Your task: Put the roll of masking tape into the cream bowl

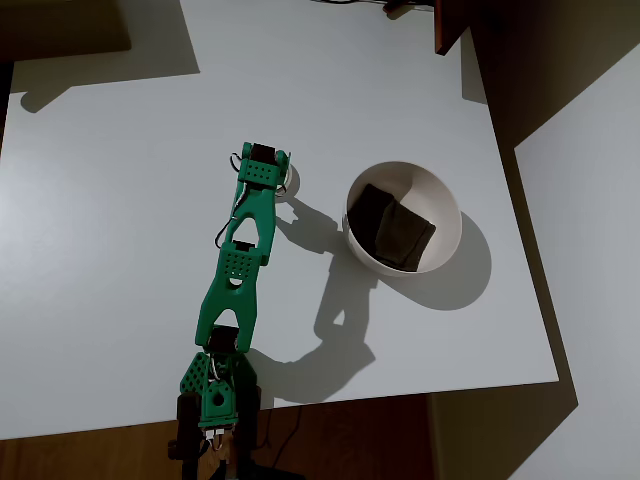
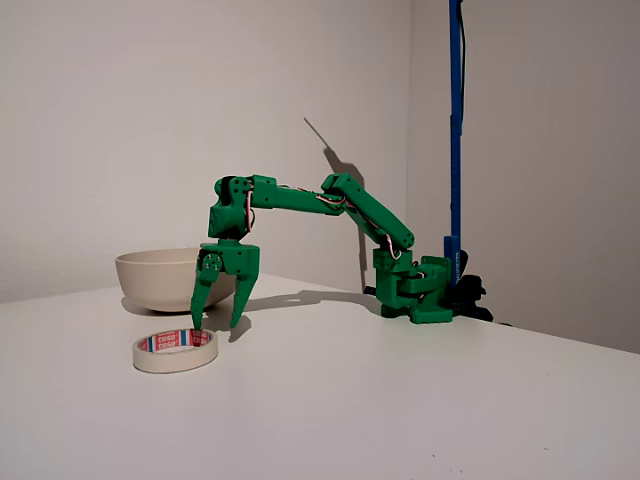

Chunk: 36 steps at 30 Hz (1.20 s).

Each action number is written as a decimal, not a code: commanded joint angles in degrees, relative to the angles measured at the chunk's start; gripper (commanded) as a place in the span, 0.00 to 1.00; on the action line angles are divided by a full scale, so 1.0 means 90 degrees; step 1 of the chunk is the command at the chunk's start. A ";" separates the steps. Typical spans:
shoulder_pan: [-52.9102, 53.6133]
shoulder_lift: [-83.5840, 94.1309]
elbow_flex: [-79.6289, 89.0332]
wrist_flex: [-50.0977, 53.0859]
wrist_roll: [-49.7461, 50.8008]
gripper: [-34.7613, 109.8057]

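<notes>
The roll of masking tape [image 2: 175, 350] lies flat on the white table, an off-white ring with red and blue marks on its core. In the overhead view only a sliver of the roll of masking tape [image 1: 291, 182] shows beside the green wrist. My green gripper [image 2: 217, 322] points straight down, open, with its fingertips close to the table at the roll's far edge. From above, the gripper [image 1: 262, 172] hides most of the roll. The cream bowl [image 1: 452, 225] stands to the right of the gripper, with a dark brown patch inside. In the fixed view the cream bowl [image 2: 150, 280] sits behind the gripper.
The arm's base [image 1: 215, 395] sits at the table's near edge in the overhead view. A blue pole [image 2: 455, 130] rises behind the base. The table's right edge [image 1: 520, 260] runs close past the bowl.
</notes>
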 commanded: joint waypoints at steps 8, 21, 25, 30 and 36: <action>0.0107 0.0010 -0.0391 -0.0020 0.0068 0.37; -0.0137 -0.0527 -0.0391 -0.0078 0.0215 0.35; -0.0186 -0.0518 -0.0391 -0.0166 0.0244 0.32; -0.0225 -0.0508 -0.0391 -0.0166 0.0264 0.27; -0.0215 -0.0566 -0.0391 -0.0215 0.0352 0.18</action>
